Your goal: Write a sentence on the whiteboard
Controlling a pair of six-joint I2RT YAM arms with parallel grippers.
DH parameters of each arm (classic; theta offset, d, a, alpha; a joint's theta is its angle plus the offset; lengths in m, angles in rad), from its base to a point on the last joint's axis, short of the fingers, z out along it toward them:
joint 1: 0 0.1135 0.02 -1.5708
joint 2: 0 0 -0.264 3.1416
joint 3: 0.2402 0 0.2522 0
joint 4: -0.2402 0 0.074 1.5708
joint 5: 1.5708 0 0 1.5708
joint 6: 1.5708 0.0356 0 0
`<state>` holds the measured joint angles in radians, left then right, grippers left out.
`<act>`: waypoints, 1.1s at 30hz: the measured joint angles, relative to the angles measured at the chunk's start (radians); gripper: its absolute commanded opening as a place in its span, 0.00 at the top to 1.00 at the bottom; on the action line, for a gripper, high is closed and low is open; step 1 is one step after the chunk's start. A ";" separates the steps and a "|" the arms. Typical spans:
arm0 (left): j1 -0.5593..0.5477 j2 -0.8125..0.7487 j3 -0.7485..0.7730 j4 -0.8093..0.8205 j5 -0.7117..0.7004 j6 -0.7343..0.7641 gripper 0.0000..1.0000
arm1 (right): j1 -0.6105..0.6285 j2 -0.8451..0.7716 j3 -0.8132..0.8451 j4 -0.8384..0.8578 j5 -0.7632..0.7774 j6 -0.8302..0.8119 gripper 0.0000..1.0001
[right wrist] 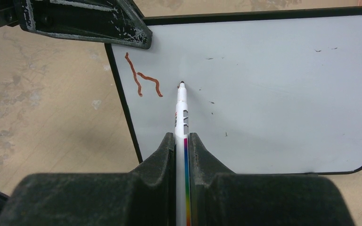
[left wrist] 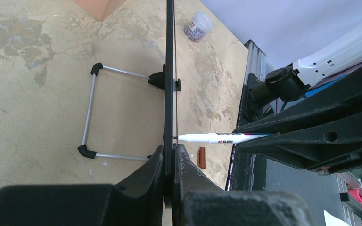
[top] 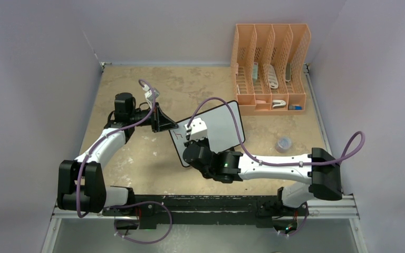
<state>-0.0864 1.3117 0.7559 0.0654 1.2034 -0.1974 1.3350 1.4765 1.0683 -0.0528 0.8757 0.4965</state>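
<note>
right wrist, right end effector (right wrist: 182,141) clamped on marker (right wrist: 181,108), left end effector (left wrist: 168,149) pinching whiteboard (right wrist: 273,94) edge

An orange mesh file organizer (top: 270,68) is standing at the upper right of the overhead view, at the far edge of the tan mottled table (top: 153,168), with pale pieces resting in its slots. A small clear jar (top: 283,143) of colourful bits is sitting right of centre. In the left wrist view, a red-brown cap (left wrist: 201,157) is lying on the tabletop below centre.
</note>
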 measured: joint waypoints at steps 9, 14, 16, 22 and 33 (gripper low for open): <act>0.000 0.000 0.000 0.000 0.000 0.000 1.00 | -0.001 0.008 0.014 0.018 0.002 -0.023 1.00; 0.000 0.000 0.000 0.000 0.000 0.000 1.00 | -0.001 0.009 0.015 0.033 -0.002 -0.034 1.00; 0.000 0.000 0.000 0.000 0.000 0.000 1.00 | -0.001 0.009 0.015 0.042 -0.006 -0.042 1.00; 0.000 0.000 0.000 0.000 0.001 0.000 1.00 | -0.001 0.010 0.015 0.054 -0.028 -0.052 1.00; 0.000 0.000 0.000 0.000 0.000 0.000 1.00 | -0.001 0.012 0.015 0.029 -0.055 -0.039 1.00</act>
<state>-0.0868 1.3117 0.7559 0.0654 1.2034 -0.1974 1.3342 1.4883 1.0836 -0.0242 0.8211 0.4580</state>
